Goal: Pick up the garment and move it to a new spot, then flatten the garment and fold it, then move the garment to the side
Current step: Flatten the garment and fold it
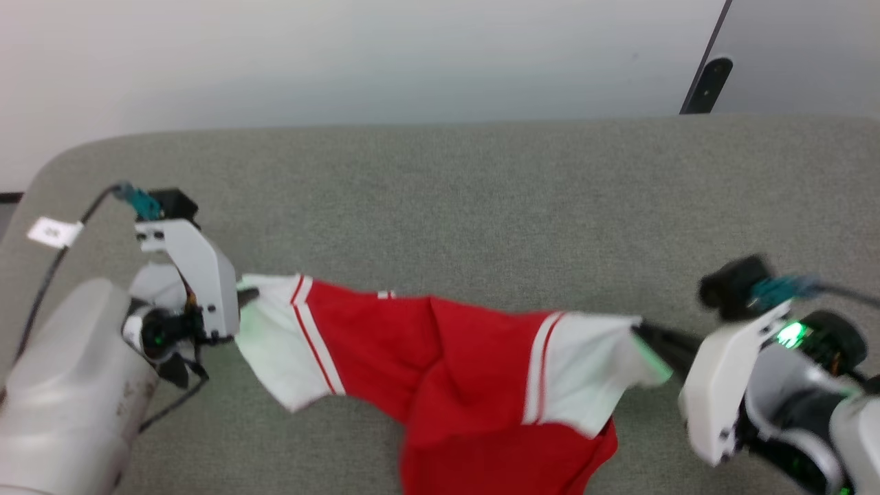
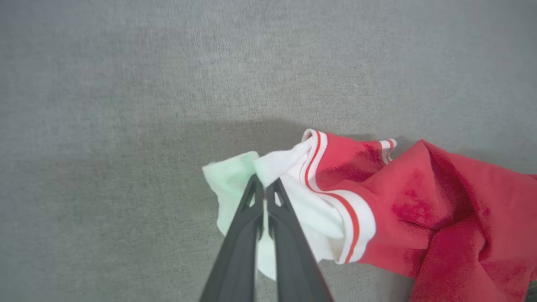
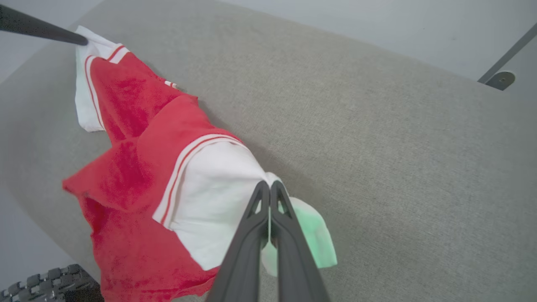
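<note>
Two hands hold the garment (image 1: 440,357) by its white sleeves, strung between them over the grey counter (image 1: 481,192). Head view: left hand (image 1: 247,295) and right hand (image 1: 643,335) stand well apart. Left wrist view: its fingers (image 2: 247,226) pinch sleeve cloth, with striped trim just beside them. Right wrist view: jaws clamped on the other sleeve, with the red body sagging over the counter.

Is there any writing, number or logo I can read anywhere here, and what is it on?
Nothing here can be read.
On the white tag, at the head view's left: dark marks, too blurred to read.
On the garment: red and white stripes, no lettering on the faces that show.
</note>
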Robot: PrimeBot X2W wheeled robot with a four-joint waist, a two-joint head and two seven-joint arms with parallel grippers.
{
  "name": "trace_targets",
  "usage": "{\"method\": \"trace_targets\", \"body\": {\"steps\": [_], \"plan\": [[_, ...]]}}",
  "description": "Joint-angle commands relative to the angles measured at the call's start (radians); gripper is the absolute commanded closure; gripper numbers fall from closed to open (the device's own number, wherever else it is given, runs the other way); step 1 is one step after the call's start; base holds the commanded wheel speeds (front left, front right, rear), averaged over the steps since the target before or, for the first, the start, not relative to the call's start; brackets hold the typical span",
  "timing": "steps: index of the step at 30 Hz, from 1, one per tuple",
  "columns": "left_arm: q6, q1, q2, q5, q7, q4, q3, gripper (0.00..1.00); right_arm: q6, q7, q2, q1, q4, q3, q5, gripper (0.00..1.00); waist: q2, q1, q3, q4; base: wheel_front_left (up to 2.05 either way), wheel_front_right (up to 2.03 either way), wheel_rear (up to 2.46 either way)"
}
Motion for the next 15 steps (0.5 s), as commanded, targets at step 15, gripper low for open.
{"method": "trace_targets", "body": {"steps": [15], "plan": [[0.003,-0.240,0.041,0.081,-0.108,-0.040,-0.025,1.00,-0.001,-0.189,-0.063,-0.405,0.250,-0.017,0.060,1.00,0.0000,0.0000,-0.102,-0.001,0.00,0.00,0.00]]}}
